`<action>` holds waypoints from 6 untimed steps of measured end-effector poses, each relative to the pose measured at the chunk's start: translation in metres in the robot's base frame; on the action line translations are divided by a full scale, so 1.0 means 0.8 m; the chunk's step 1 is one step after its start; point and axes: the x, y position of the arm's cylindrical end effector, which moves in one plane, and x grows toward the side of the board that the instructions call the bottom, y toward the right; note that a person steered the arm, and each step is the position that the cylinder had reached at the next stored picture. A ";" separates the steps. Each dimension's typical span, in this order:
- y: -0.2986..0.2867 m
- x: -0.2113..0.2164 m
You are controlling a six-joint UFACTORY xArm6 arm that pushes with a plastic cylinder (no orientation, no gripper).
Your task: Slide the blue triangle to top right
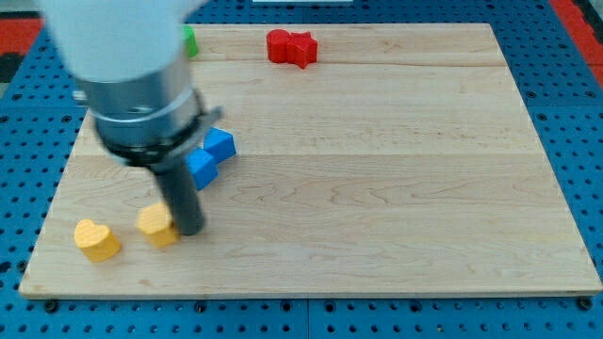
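Two blue blocks lie at the board's left middle: one (pixel 220 144) above and right, the other (pixel 201 169) lower left and partly behind my rod. Which one is the triangle cannot be made out. My tip (pixel 189 229) rests on the board below the lower blue block, right beside a yellow block (pixel 155 225). The arm's grey body hides the board's upper left.
A yellow heart block (pixel 96 239) lies at the lower left. A red block (pixel 290 47) sits at the top middle. A green block (pixel 189 41) peeks out beside the arm at the top left. The wooden board (pixel 396 169) lies on a blue pegboard.
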 end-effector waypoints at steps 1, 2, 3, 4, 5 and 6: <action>-0.055 -0.018; 0.000 -0.085; 0.092 -0.129; 0.032 -0.143; -0.053 -0.150; 0.010 -0.202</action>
